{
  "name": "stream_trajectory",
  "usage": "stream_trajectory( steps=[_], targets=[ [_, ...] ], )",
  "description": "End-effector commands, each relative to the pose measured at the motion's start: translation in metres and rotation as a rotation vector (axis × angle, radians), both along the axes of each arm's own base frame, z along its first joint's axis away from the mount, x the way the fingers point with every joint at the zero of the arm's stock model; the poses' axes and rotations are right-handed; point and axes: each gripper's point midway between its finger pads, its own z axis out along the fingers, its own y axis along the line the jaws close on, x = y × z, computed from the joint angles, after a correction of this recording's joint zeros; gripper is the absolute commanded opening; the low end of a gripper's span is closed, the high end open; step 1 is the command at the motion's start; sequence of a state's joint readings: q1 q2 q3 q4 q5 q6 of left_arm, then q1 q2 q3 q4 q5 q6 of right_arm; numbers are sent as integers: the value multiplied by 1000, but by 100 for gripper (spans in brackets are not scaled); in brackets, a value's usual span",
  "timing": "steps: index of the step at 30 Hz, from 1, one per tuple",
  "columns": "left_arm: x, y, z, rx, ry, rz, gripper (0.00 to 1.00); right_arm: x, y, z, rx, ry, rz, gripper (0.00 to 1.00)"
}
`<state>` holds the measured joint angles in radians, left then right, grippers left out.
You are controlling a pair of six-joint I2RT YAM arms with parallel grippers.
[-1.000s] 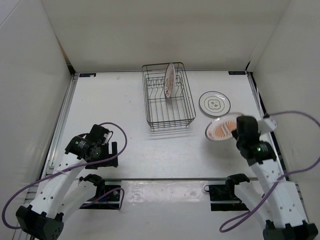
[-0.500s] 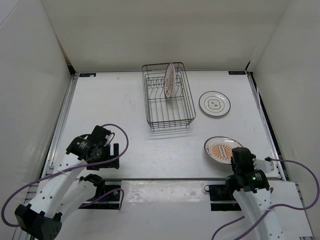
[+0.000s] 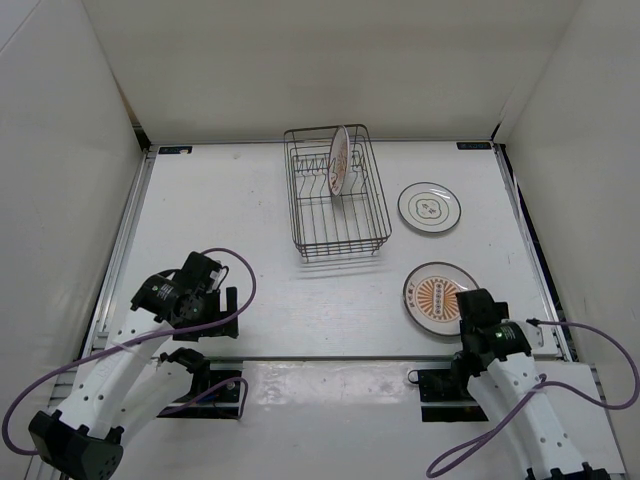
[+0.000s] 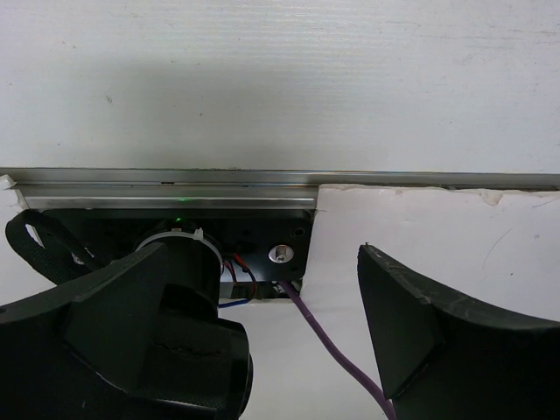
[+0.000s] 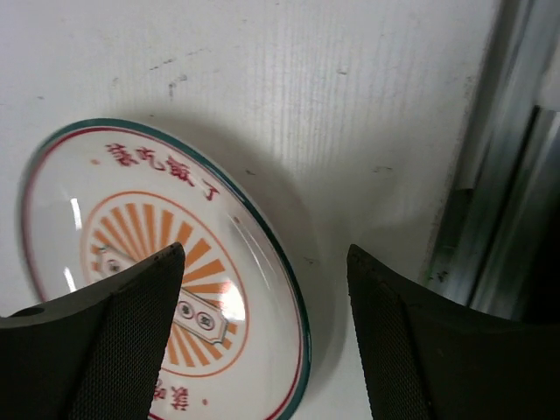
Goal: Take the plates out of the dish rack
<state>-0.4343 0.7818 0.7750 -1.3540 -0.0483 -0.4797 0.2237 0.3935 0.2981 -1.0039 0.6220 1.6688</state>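
White table [image 3: 250, 220] now: grey-ringed plate [image 3: 430, 207] and sunburst plate [image 3: 437, 295] down flat, third plate [image 3: 339, 162] left upright in dish rack [image 3: 344, 243], left gripper [image 4: 262, 289] and right gripper [image 5: 265, 254] gaping empty.

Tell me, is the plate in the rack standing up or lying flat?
Standing up. From above, the plate shows edge-on as a thin oval in the dish rack.

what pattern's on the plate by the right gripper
Orange sunburst plate, red characters, teal rim; clearest in right wrist view.
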Motion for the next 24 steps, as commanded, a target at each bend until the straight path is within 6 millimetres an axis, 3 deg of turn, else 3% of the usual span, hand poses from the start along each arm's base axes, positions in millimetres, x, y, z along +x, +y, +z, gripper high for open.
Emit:
stream_trajectory(
  steps=[1,2,3,4,5,6,7,8,9,10,12,13,15,16,18,19,24],
  targets=[
    [2,0,1,-2,-19,7,100,-22,-7,3,-42,131,-4,77],
    [2,0,2,-3,-21,6,100,-13,-6,11,-52,105,12,77],
    [2,0,2,0,-19,6,100,9,-3,37,-57,20,44,79],
    [2,1,3,1,-23,7,100,53,9,62,-158,-66,267,81],
    [1,2,3,7,-20,9,100,67,14,74,-196,-93,346,84],
    [1,2,3,5,-23,12,100,97,24,103,-255,-116,466,85],
    [2,2,6,-3,-45,15,100,107,32,110,-297,-95,579,85],
    [1,3,3,9,-21,15,100,131,43,145,-322,-191,629,85],
    [1,3,3,9,-20,16,100,151,52,145,-375,-154,739,83],
    [2,3,3,11,-20,15,100,168,75,146,-341,-145,878,83],
    [4,2,3,13,-23,16,100,199,97,153,-304,-165,965,73],
    [5,3,3,15,-27,15,100,219,110,147,-269,-140,1009,68],
    [8,3,4,22,-31,17,100,234,124,144,-225,-166,1022,64],
    [8,3,4,25,-27,14,100,242,136,131,-175,-157,1054,62],
    [10,5,6,33,-36,16,100,253,151,135,-131,-223,1070,64],
    [10,5,7,36,-37,15,100,254,166,124,-85,-211,1112,64],
    [10,9,7,54,-31,25,100,252,189,110,-72,-177,1188,64]
  ],
)
